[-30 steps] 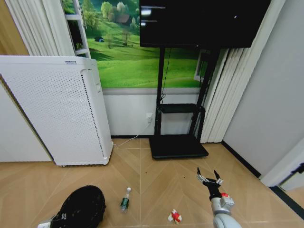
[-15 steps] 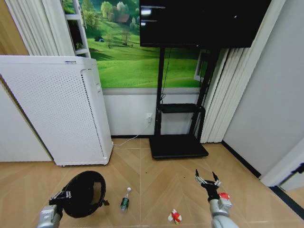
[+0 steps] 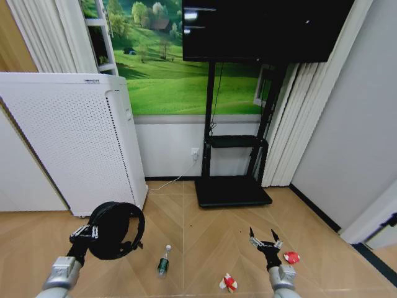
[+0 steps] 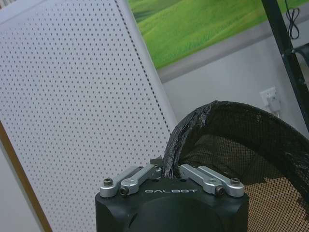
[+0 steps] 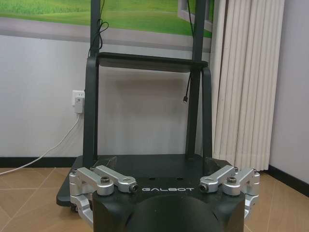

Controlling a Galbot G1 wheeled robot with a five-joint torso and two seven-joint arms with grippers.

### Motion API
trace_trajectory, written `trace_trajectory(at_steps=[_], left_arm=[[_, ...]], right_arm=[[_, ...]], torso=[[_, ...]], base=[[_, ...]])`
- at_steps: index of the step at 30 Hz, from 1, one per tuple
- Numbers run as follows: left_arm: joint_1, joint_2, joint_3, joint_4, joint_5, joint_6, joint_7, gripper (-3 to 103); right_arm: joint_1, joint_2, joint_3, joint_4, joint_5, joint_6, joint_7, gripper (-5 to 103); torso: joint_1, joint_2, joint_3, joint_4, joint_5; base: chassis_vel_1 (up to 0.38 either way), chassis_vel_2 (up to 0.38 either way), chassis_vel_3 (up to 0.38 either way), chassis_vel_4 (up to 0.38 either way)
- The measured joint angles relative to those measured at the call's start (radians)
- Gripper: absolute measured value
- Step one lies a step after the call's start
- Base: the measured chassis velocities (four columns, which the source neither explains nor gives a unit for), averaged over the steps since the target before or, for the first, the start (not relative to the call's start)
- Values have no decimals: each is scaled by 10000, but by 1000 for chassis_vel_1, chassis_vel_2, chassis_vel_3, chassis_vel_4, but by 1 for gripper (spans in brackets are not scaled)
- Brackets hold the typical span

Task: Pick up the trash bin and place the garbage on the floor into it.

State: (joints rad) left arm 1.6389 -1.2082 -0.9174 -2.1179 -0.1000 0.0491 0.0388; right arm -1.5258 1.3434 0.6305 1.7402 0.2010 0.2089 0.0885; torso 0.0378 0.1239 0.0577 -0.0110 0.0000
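Observation:
My left gripper point(image 3: 83, 233) is shut on the rim of the trash bin point(image 3: 118, 231), a small black mesh bin held off the floor and tipped so its mouth faces me. In the left wrist view the bin's rim point(image 4: 193, 126) runs down between the gripper's fingers point(image 4: 133, 178). The garbage lies on the floor point(image 3: 198, 242): a clear bottle with a green label point(image 3: 163, 260), a red-and-white wrapper point(image 3: 228, 283) and another red-and-white piece point(image 3: 291, 257). My right gripper point(image 3: 263, 239) hangs open between the two wrappers, holding nothing.
A tall white perforated appliance point(image 3: 74, 143) stands just behind the bin. A black TV stand point(image 3: 232, 191) stands against the back wall, and its base point(image 5: 145, 166) faces the right gripper. A white cable point(image 3: 167, 182) trails on the floor. Curtains point(image 3: 291, 124) hang at right.
The left arm has lifted the bin off the floor and tipped its mouth toward me. The right gripper has drifted slightly left and lower, uncovering the red-and-white piece beside it.

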Motion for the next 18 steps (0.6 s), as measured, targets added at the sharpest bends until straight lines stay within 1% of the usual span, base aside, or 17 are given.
trace_trajectory(at_steps=[7,13,18], left_arm=[[-191,-8,150,-22,28,-234,155,5],[-194,-27,170,-20,33,-287,184,5],[-224,-47,207,76,33,-301,185,5]], right_arm=[[29,34,-249,-43,-377,0,24,100],[66,53,-336,-73,-415,-3,86,100],[113,123,-372,-113,-402,-23,133,100]], torso=[[0,0,0,0,0],[0,0,0,1,0],[0,0,0,-1,0]], base=[[0,0,0,0],[0,0,0,0],[137,103,-110,-130]])
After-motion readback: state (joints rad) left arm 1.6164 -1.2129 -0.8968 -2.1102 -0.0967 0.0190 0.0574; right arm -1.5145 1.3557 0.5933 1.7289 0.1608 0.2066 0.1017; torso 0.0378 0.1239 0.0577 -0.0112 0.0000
